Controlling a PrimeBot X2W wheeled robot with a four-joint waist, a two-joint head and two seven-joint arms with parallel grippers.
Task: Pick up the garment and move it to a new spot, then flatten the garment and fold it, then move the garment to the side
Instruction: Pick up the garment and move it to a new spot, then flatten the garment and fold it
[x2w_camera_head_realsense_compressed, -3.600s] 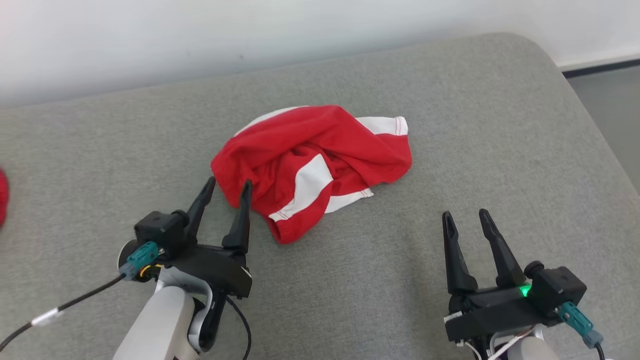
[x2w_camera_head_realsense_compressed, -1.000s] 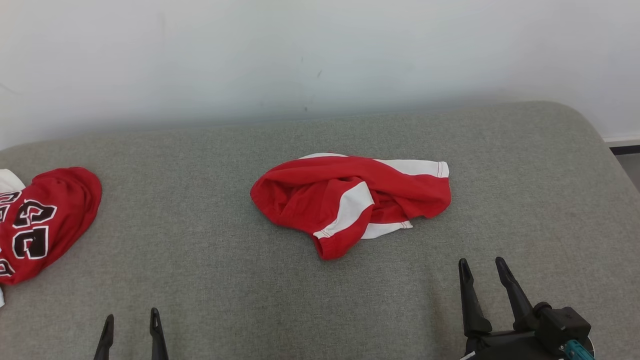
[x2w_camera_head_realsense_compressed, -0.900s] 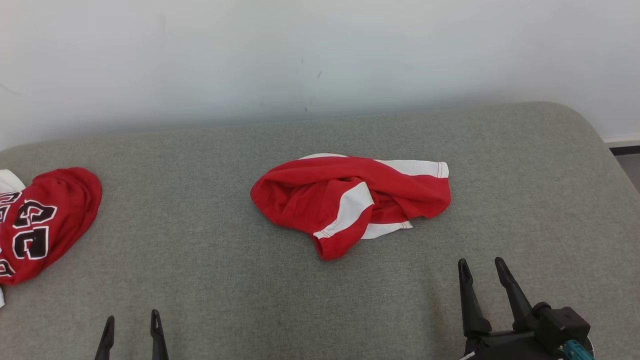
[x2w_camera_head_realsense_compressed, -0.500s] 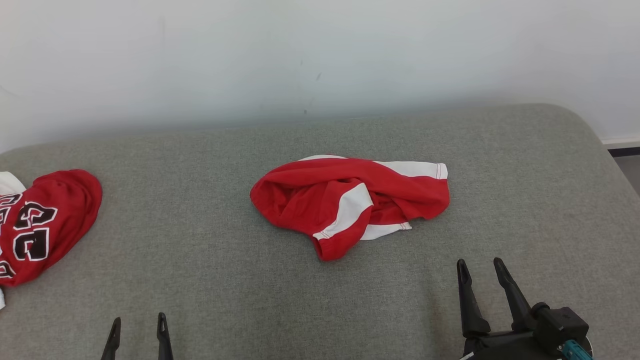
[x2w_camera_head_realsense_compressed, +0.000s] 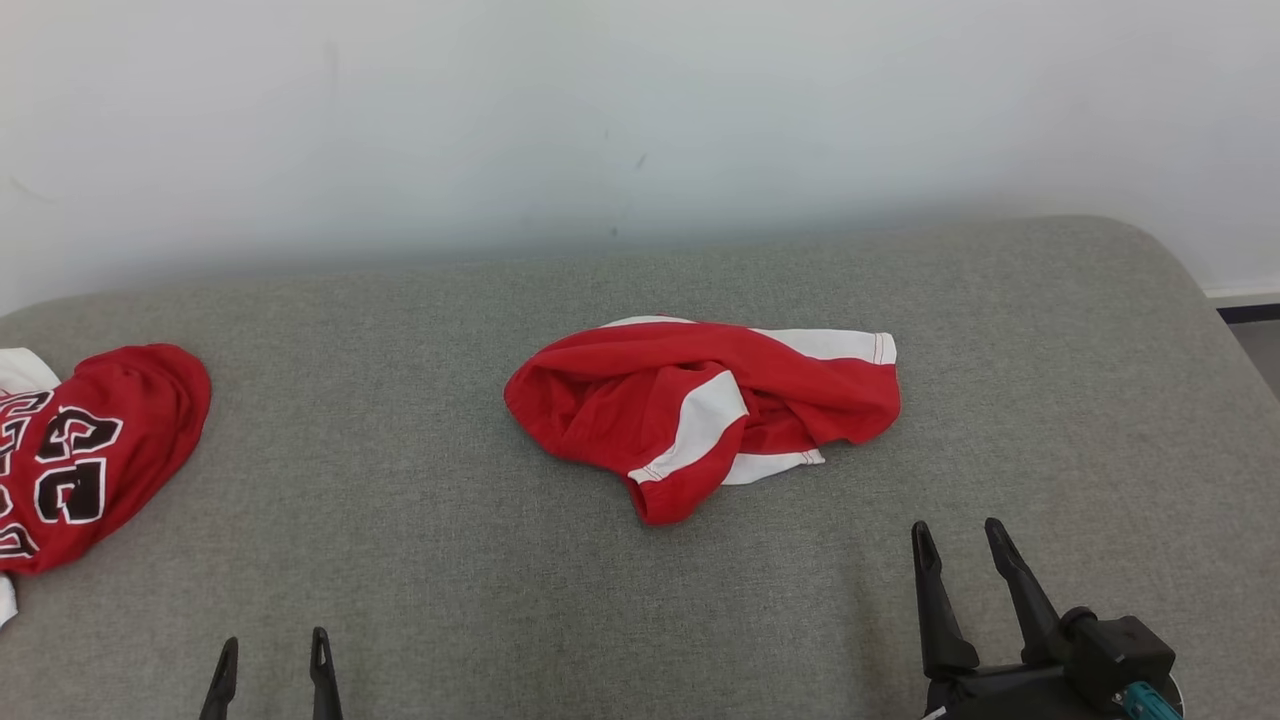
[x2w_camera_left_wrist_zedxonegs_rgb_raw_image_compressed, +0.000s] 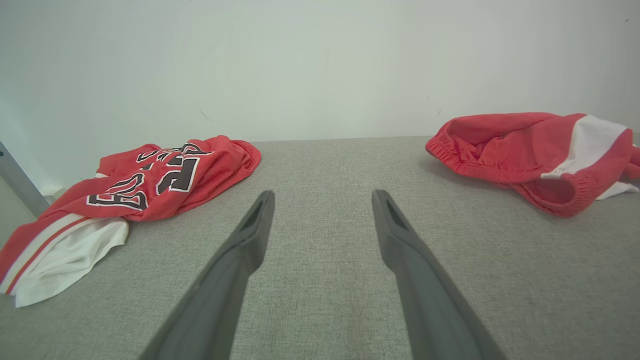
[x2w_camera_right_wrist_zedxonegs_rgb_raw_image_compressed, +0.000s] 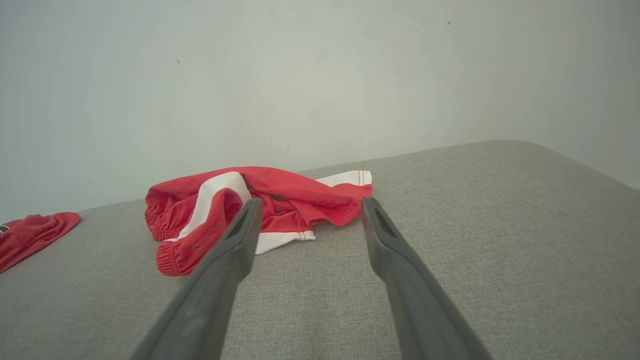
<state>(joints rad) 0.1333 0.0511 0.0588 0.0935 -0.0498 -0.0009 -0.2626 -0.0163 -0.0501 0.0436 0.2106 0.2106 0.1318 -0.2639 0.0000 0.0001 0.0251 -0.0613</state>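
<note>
The garment (x2w_camera_head_realsense_compressed: 690, 405), red shorts with white side panels, lies crumpled in the middle of the grey padded surface (x2w_camera_head_realsense_compressed: 420, 520). It also shows at the right of the left wrist view (x2w_camera_left_wrist_zedxonegs_rgb_raw_image_compressed: 530, 150) and ahead of the fingers in the right wrist view (x2w_camera_right_wrist_zedxonegs_rgb_raw_image_compressed: 260, 210). My left gripper (x2w_camera_head_realsense_compressed: 272, 648) pokes up at the bottom left, open and empty, well short of the garment. My right gripper (x2w_camera_head_realsense_compressed: 958, 535) stands open and empty at the lower right, a short way in front of the garment's right end. Both grippers, left (x2w_camera_left_wrist_zedxonegs_rgb_raw_image_compressed: 322, 197) and right (x2w_camera_right_wrist_zedxonegs_rgb_raw_image_compressed: 309, 205), show spread fingers in their wrist views.
A second red garment with black and white lettering (x2w_camera_head_realsense_compressed: 80, 450) lies at the surface's left edge, seen also in the left wrist view (x2w_camera_left_wrist_zedxonegs_rgb_raw_image_compressed: 150, 180). A white wall (x2w_camera_head_realsense_compressed: 640, 120) rises behind. The surface's rounded right corner (x2w_camera_head_realsense_compressed: 1180, 280) drops to the floor.
Since 3.6 s ago the camera has lifted and my left gripper has drawn back from the garment. Over the last second, the picture drifts slightly down; the garment lies unmoved.
</note>
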